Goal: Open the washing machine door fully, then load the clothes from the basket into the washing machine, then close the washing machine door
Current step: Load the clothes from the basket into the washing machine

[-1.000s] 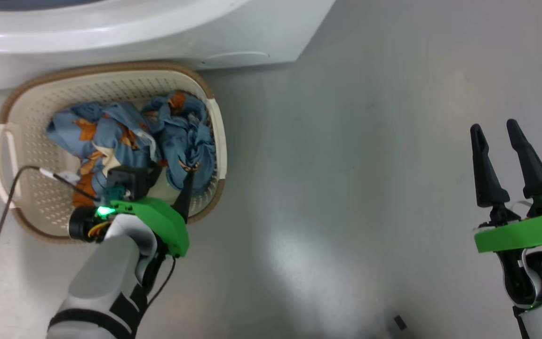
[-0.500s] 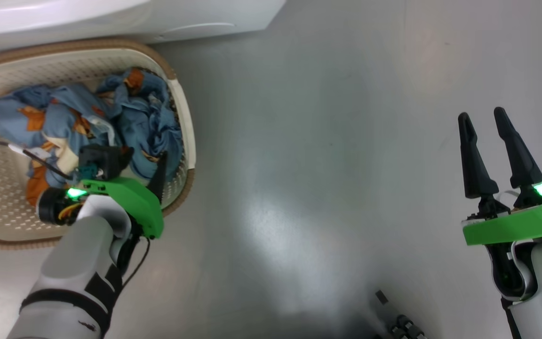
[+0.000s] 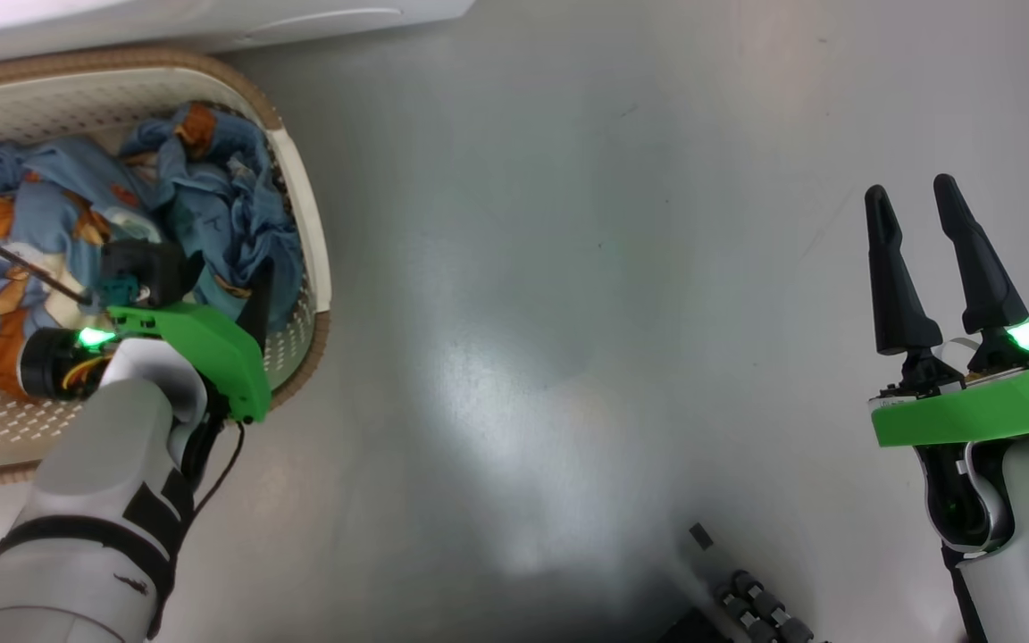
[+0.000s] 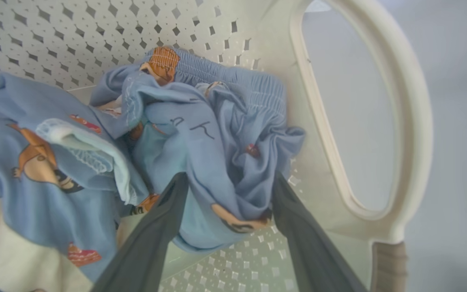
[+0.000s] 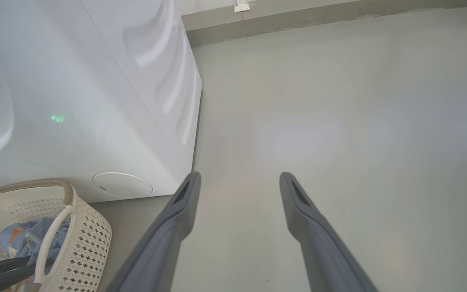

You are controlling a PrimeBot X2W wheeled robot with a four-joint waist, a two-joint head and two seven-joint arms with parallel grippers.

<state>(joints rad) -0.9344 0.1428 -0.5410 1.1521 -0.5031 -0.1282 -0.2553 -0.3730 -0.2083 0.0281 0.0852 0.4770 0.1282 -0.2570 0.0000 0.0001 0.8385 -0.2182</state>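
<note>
The cream basket stands on the floor against the white washing machine, with crumpled blue printed clothes inside. My left gripper reaches down into the basket's right end. In the left wrist view that gripper is open, its two fingers straddling a bunched fold of the clothes beside the basket handle. My right gripper hovers open over bare floor far to the right, nothing between its fingers. The washing machine door is out of view.
The washing machine's side panel with a round cover rises just left of the right gripper, and the basket sits below it. Dark robot parts show at the bottom edge. Grey floor spreads between the arms.
The head view has swung right, sliding basket and machine left and up in frame. My left gripper stays at the same garment in the basket, and the right gripper stays open.
</note>
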